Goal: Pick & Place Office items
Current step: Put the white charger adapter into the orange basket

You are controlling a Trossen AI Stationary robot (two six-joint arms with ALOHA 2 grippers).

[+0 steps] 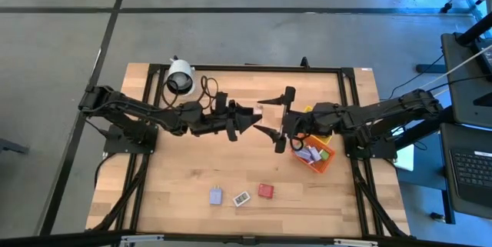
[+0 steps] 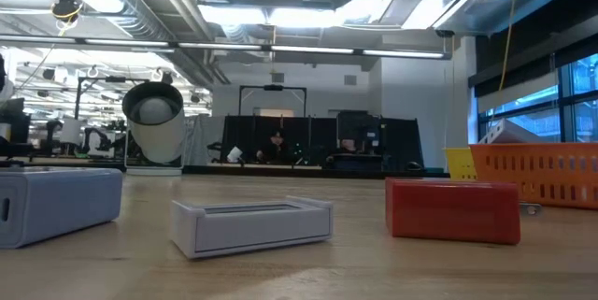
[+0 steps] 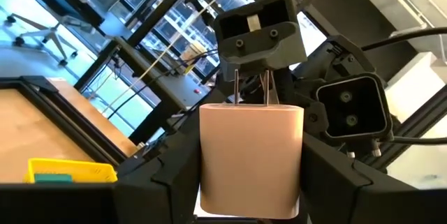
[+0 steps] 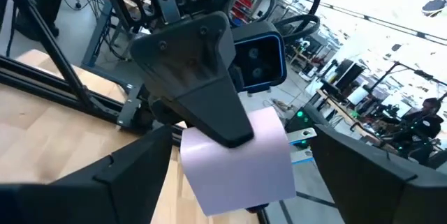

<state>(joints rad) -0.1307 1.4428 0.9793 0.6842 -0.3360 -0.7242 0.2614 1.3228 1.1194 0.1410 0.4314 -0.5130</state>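
Wooden tabletop (image 1: 177, 178) in an open workshop carries the scene. Nearest the front edge lie three office items in a row: a lavender block (image 1: 217, 195), a white piece (image 1: 241, 198) and a red block (image 1: 266, 191), which loom large in the low view as lavender (image 2: 56, 202), white (image 2: 252, 222) and red (image 2: 452, 209). Farther back, above mid-table, the two arms meet nose to nose. The left gripper (image 1: 247, 118) is clenched on a pale pink plug-like block (image 3: 251, 158), its two metal prongs pointing at the right gripper (image 1: 277, 118), whose fingers are spread wide on either side of that block (image 4: 241, 158). Just beside the right arm sits an orange bin (image 1: 327, 161) holding several small pieces, with a yellow bin (image 3: 70, 170) next to it. Behind the left arm stands a white cylinder (image 1: 181, 76).
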